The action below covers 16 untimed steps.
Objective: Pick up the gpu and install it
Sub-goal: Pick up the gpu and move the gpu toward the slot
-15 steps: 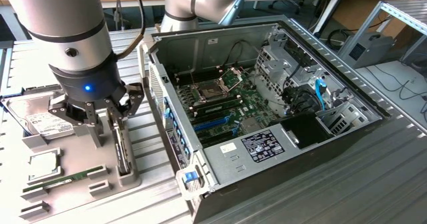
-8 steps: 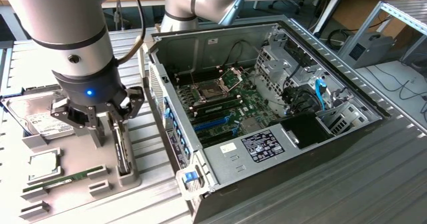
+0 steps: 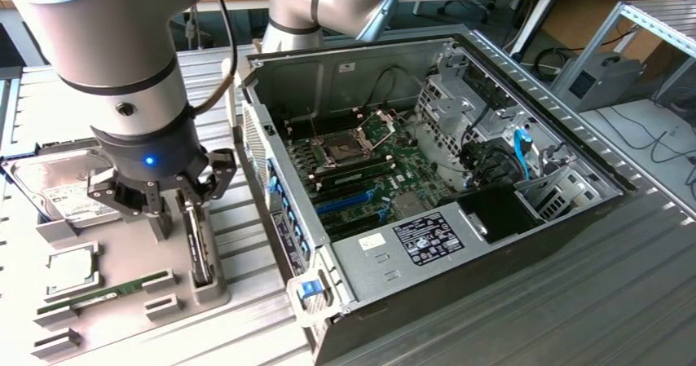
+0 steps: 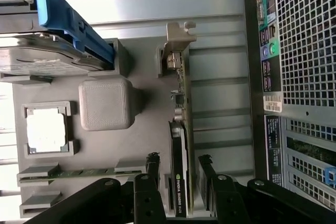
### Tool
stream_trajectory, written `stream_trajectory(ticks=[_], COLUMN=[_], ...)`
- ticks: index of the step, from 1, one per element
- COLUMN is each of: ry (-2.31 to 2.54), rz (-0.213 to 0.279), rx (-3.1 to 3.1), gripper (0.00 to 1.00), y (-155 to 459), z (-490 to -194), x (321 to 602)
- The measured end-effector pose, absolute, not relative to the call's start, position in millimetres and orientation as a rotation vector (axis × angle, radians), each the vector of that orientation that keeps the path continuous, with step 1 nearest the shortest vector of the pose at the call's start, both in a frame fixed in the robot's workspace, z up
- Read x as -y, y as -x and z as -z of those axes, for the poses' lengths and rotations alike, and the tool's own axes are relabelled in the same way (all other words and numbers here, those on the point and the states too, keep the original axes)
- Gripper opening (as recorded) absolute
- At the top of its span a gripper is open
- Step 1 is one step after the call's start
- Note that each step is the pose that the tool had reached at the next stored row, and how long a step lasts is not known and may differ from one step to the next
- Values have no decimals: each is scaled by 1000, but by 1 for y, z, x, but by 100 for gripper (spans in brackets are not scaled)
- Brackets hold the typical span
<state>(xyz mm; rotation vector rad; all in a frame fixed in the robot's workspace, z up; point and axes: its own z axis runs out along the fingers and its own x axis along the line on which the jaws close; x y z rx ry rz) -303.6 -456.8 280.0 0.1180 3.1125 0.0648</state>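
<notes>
Gpu [image 4: 181, 129] stands on edge in the gray holder [image 4: 105, 145] beside the computer case [image 3: 435, 178]; the gripper [image 4: 178, 169] straddles it, jaws apart, seemingly not touching. An off-centre squeeze could tilt or jam it.

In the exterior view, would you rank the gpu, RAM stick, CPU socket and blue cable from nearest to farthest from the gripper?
1. gpu, on edge, straddled by the open gripper.
2. RAM stick, on the tray, toward the exterior view's left.
3. CPU socket, inside the case, toward the exterior view's right.
4. blue cable, farther right in the case.
</notes>
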Motion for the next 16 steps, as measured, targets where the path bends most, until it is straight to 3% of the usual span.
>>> stream_trajectory(ticks=[16], ry=[-120], rz=[-58], rx=[-3112], gripper=[42], y=[302], z=[-267], x=[457])
